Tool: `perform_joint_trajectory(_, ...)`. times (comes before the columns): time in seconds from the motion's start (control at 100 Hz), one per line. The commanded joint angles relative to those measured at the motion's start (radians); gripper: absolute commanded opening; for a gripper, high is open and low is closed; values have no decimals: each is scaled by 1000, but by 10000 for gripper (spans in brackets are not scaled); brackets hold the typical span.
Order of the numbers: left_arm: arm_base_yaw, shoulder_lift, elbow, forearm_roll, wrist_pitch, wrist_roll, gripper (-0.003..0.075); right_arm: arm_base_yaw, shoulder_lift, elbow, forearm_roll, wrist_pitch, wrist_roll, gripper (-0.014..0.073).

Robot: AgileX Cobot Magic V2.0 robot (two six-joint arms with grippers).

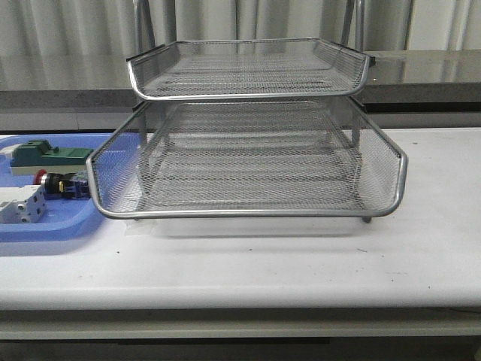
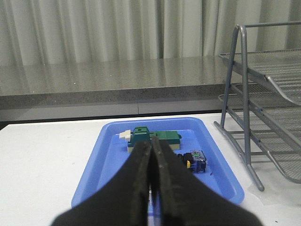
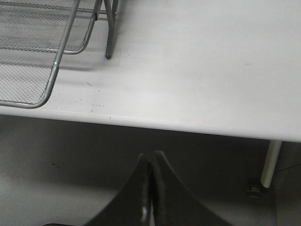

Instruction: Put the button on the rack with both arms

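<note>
A: Claw states?

B: Left claw [image 2: 151,188] was pinched shut, fingers pressed together, nothing between them. Right claw [image 3: 149,197] same: closed and empty, hanging off the near edge of the surface [image 3: 211,70], out past the rack's corner.

A: Where was the button from the left claw?

B: In the left wrist view, just right of the fingertips at about 3 o'clock. The button [image 2: 194,161] lay in the blue bin [image 2: 221,181], beside the green block [image 2: 155,139], which sat near 12. In the front view the button [image 1: 60,184] was on its side at the rack's 9 o'clock, red head pointing away from the rack [image 1: 248,162], long axis roughly left-right across the surface. White component [image 1: 21,204] sat just in front of it.

A: Nearer arm?

B: Left, clearly. The right had the rack between it and the bin, well apart from the button.

A: So?

B: My read: left needed to open, shift slightly right and drop, closing across the short axis of the body. Green block was close; clearance looked tight. Neither arm showed in the front view.
</note>
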Motion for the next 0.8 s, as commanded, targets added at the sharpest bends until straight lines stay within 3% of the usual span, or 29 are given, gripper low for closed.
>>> perform_joint_trajectory(0.0, -6, -31, 33, -8, -81, -7, -20, 1, 2, -35, -20, -54, 0, -68)
perform_joint_trajectory(0.4, -4, -29, -14, -62, -150, -7, -20, 1, 2, -35, -20, -54, 0, -68)
perform_joint_trajectory(0.59, -4, 55, -182, -125, -1, -7, -20, 1, 2, -35, -20, -54, 0, -68)
perform_joint_trajectory(0.79, -4, 302, -431, -136, 174, -7, -20, 1, 2, -35, -20, -54, 0, -68)
